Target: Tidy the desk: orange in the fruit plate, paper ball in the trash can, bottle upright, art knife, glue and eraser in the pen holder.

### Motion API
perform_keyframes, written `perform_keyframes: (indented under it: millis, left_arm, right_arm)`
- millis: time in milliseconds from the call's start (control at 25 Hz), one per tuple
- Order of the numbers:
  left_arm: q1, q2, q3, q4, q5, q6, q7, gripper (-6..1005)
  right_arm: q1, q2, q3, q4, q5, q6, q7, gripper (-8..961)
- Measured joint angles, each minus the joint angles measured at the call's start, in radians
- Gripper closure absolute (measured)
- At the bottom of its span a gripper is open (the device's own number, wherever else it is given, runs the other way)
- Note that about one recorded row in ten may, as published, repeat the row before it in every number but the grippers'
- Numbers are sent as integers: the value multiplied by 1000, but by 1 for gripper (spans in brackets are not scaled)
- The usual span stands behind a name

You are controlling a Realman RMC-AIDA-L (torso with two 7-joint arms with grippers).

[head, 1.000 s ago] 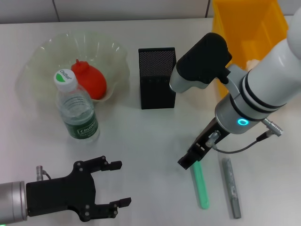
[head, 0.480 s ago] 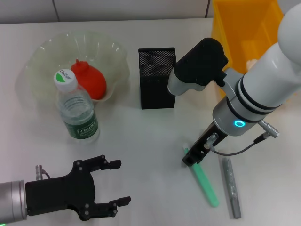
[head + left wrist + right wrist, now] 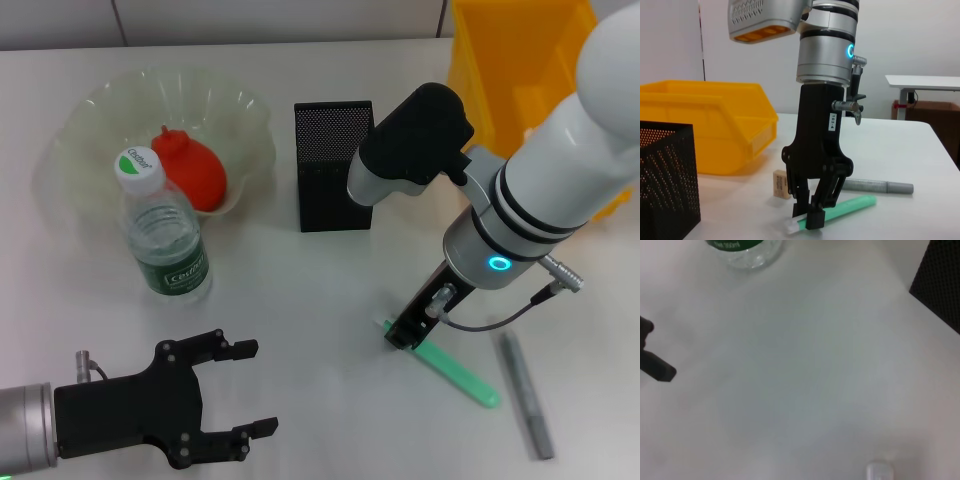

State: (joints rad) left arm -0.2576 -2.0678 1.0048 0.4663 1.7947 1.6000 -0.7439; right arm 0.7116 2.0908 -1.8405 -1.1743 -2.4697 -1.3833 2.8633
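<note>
While the right gripper point(image 3: 405, 333) is low on the white desk point(image 3: 300, 300), its fingers are closing around one end of the green glue stick point(image 3: 455, 367), which lies flat. A grey art knife point(image 3: 527, 395) is seen just beside it, apart from it. An eraser point(image 3: 781, 183) sits near the yellow bin point(image 3: 530, 60). The black pen holder point(image 3: 333, 165) stands behind. The bottle point(image 3: 165, 235) is upright by the fruit plate point(image 3: 240, 110). The left gripper point(image 3: 215, 400) is held wide open, with nothing in it.
</note>
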Motion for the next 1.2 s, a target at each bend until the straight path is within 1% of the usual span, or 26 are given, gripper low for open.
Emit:
perform_keyframes:
  millis: [280, 440, 520, 600, 680, 760, 840, 880, 920, 1000, 1080, 1200]
  left_arm:
    - [0, 0, 0, 0, -2, 2, 0, 197]
    - [0, 0, 0, 0, -3, 2, 0, 197]
    - [0, 0, 0, 0, -2, 3, 0, 197]
    - [0, 0, 0, 0, -2, 6, 0, 197]
    - [0, 0, 0, 0, -2, 6, 0, 197]
    - [-1, 0, 2, 0, -1, 7, 0, 197]
    - [-1, 0, 3, 0, 0, 7, 0, 197]
    - [0, 0, 3, 0, 0, 7, 0, 197]
    - [0, 0, 3, 0, 0, 7, 0, 197]
    - [1, 0, 3, 0, 0, 8, 0, 197]
    - [2, 0, 3, 0, 0, 8, 0, 197]
    - [2, 0, 4, 0, 0, 8, 0, 197]
  right_arm:
    - [2, 0, -9, -3, 26, 23, -7, 784]
    - [1, 0, -6, -14, 43, 36, -18, 782]
    - [-8, -1, 5, -48, 68, 39, -35, 782]
    - [-34, -3, 43, -108, 103, 39, -63, 782]
    - [-76, -5, 108, -196, 142, 34, -108, 783]
    - [-139, -5, 183, -309, 165, 39, -152, 784]
    - [-201, -3, 259, -396, 196, 76, -216, 783]
    - [-238, -1, 304, -427, 239, 115, -282, 783]
    - [-265, -1, 330, -430, 293, 152, -348, 782]
    - [-314, -3, 365, -397, 452, 250, -529, 782]
    - [-340, -7, 373, -283, 710, 341, -816, 781]
    - [-323, -7, 375, -74, 1039, 377, -1228, 778]
